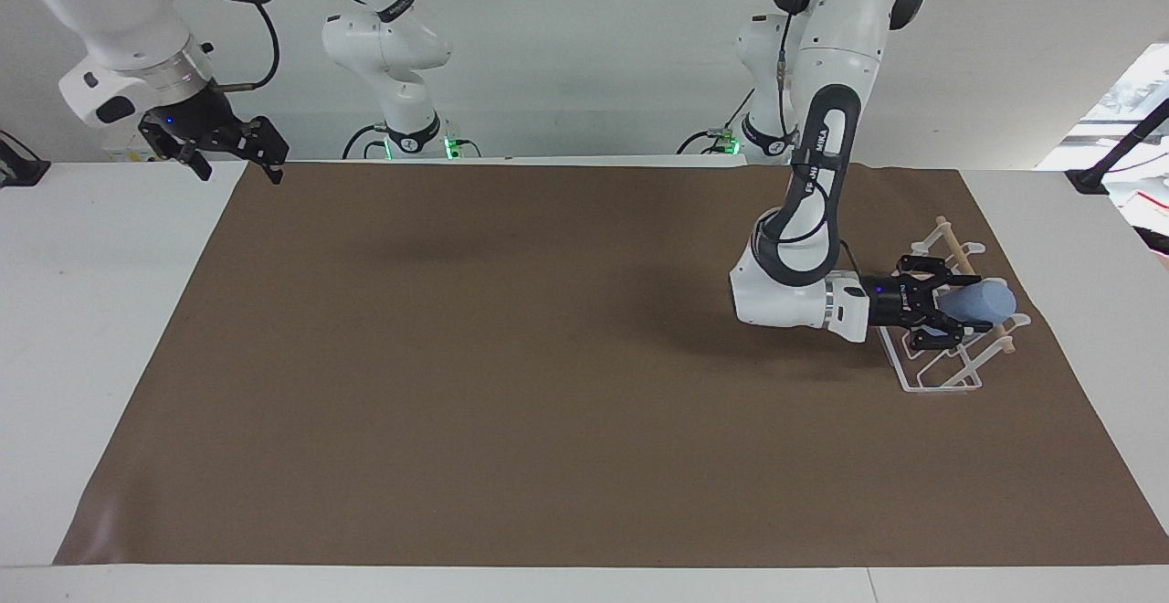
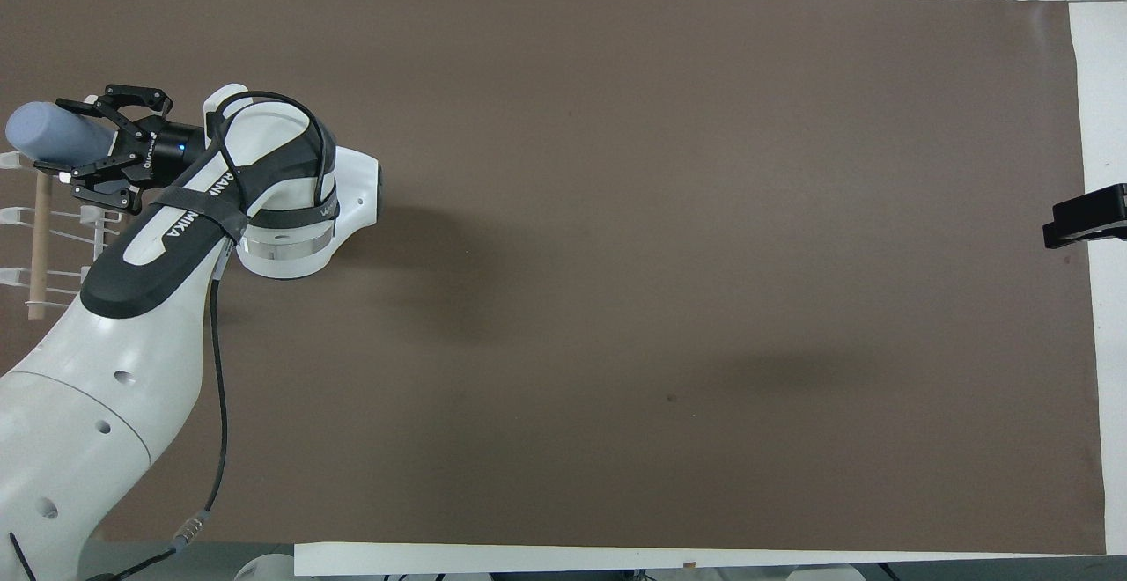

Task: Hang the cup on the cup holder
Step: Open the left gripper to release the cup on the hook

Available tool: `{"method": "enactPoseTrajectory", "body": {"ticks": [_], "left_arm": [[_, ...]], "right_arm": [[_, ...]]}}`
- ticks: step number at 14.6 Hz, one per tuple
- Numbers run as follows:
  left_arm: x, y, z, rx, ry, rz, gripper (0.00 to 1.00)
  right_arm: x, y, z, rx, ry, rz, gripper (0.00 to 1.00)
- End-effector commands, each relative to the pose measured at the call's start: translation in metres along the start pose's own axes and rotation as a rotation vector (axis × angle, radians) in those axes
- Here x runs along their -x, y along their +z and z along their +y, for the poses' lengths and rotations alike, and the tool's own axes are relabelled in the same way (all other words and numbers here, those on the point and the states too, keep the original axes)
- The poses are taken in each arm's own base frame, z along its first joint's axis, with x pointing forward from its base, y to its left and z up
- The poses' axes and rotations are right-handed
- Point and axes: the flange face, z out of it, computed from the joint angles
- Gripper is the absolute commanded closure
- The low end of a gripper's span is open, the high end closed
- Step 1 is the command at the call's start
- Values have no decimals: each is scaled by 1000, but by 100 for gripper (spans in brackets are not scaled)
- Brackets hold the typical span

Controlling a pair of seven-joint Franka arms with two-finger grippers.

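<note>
One left pincer (image 1: 950,312) grips the cup (image 1: 982,301), above the cup holder's (image 1: 941,375) prongs.

White table (image 1: 55,329) under a brown mat (image 1: 511,375), cup holder (image 1: 941,375) at the left arm's end.

A robotics lab: white table (image 1: 55,311), brown mat (image 1: 511,384), bare wall, extra arm bases.

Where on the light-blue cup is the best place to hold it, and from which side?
Judging by its pose, grip the cup near its rim. It lies sideways over the cup holder, closed base pointing away from the left hand, so approaching level from the rim end looks best, as that hand does now.
</note>
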Motion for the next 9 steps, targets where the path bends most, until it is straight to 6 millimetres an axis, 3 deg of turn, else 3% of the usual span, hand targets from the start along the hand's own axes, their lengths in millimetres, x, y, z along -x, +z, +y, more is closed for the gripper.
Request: {"method": "enactPoseTrajectory", "body": {"ticks": [1,3,4,9], "left_arm": [[1,0,-4,5,-12,-12,32],[-1,0,-3,2,-16,-10,15],[-1,0,-3,1,-16,-9,2],[-33,-4,14,22,-65,-40,0]], "right_arm": [[-3,-1,-1,-20,6,-13,1],[-2,0,0,-20,7,-17,1],[-2,0,-1,-20,6,-17,1],[0,6,-1,-22,3,-31,1]]}}
